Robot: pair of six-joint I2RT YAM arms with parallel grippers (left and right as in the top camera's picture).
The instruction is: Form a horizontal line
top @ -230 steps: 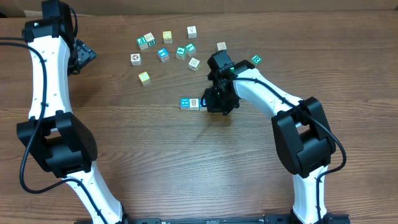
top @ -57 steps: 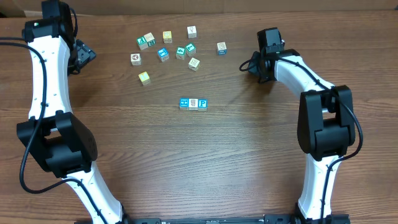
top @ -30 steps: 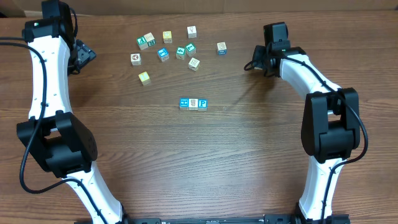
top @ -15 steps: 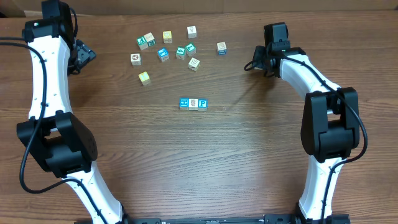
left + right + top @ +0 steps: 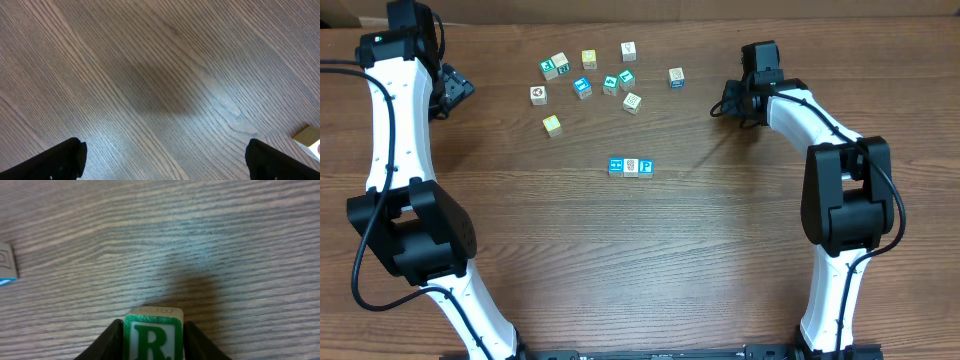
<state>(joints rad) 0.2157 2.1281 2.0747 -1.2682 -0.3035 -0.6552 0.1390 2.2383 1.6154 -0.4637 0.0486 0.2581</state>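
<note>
Fetching fourth piece. About to pinch green-letter block (image 5: 152, 342) on both sides with right gripper (image 5: 153, 331), toward right of table (image 5: 620, 260), well apart from row (image 5: 631, 166) of three touching blocks mid-table. Holding left gripper (image 5: 165, 160) spread wide, empty, far left. Next, likely: carry left, set down touching row's right end, square, without nudging neighbours.

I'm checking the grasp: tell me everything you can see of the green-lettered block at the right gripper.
The R block is a small pale wooden cube; its visible face is white with a green border and letter R. It sits between the right gripper's dark fingers, which are on both sides, above the wood-grain table. Whether it rests there is unclear.
</note>
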